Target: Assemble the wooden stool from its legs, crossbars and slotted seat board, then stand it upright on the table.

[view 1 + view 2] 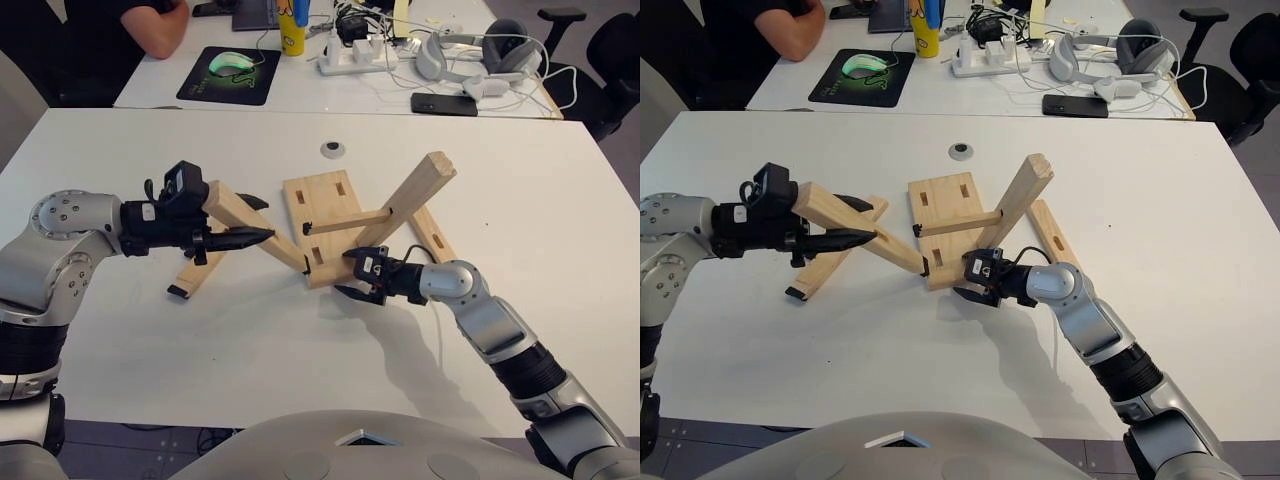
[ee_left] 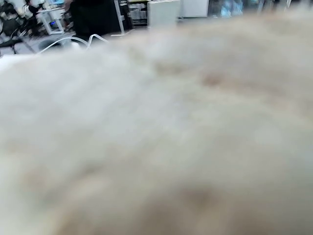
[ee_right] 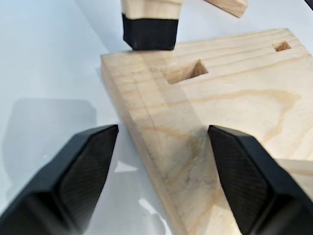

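Board (image 1: pixel 322 200) lies flat mid-table (image 1: pixel 500 150), pale pine, rectangular slots (image 3: pixel 185 71) cut through its face. Not yet a stool.

Right leg (image 1: pixel 415 190) leans up from the board's near edge. A crossbar (image 1: pixel 350 221) runs from it across the board.

Left leg (image 1: pixel 285 248) slants down, its black-capped end (image 3: pixel 149 32) at the board's near corner beside a slot. I read this as lining it up for insertion.

Left gripper (image 1: pixel 268 220) is clamped across that leg, carrying its raised end.

Right gripper (image 3: pixel 161 147) has jaws apart, one finger (image 3: pixel 78 171) over the table and the other over the board's face. It straddles the near edge, presumably to pin the board.

Two loose legs lie flat: one (image 1: pixel 437 238) right of the board, one (image 1: pixel 195 272) under the left gripper.
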Tool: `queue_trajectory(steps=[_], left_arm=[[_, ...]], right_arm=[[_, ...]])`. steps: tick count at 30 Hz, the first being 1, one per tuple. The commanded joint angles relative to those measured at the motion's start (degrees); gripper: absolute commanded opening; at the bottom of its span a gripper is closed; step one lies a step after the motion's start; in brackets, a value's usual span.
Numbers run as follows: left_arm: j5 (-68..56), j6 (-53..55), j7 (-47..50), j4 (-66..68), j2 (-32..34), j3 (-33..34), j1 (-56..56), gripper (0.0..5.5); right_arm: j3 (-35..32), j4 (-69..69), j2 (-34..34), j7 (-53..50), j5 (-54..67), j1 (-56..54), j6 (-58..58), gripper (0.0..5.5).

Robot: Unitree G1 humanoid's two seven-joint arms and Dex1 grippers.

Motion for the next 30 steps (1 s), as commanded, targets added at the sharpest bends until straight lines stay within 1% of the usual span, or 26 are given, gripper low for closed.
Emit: queue_trajectory(steps=[1,10,16,21,27,30], left_arm=[[-2.6,4.5,2.6,0.1,-1.8,2.7,-2.2,2.06],[-1.4,4.9,3.1,-1.3,-3.8,3.4,-2.4,2.06],[4.5,1.3,2.6,-0.1,-4.8,0.3,-1.9,2.06],[7.0,-0.4,1.4,1.3,-6.0,-2.0,-3.0,2.06],[8.4,-0.2,-0.7,1.0,-4.9,-3.6,-3.4,2.06],[8.5,1.0,-3.1,2.3,-3.3,-3.7,-6.7,2.06]], right_arm=[[1.6,1.9,0.5,1.1,-0.4,1.2,1.2,3.40],[1.6,2.6,0.9,1.3,-0.5,1.1,0.9,3.40],[1.7,2.0,0.7,1.7,-0.5,1.3,1.3,3.40],[1.6,1.8,0.7,1.5,-0.4,1.7,1.6,3.40],[2.1,2.6,1.1,1.9,-0.6,0.6,1.4,3.40],[2.1,2.8,1.4,1.4,-0.8,0.6,1.5,3.40]])
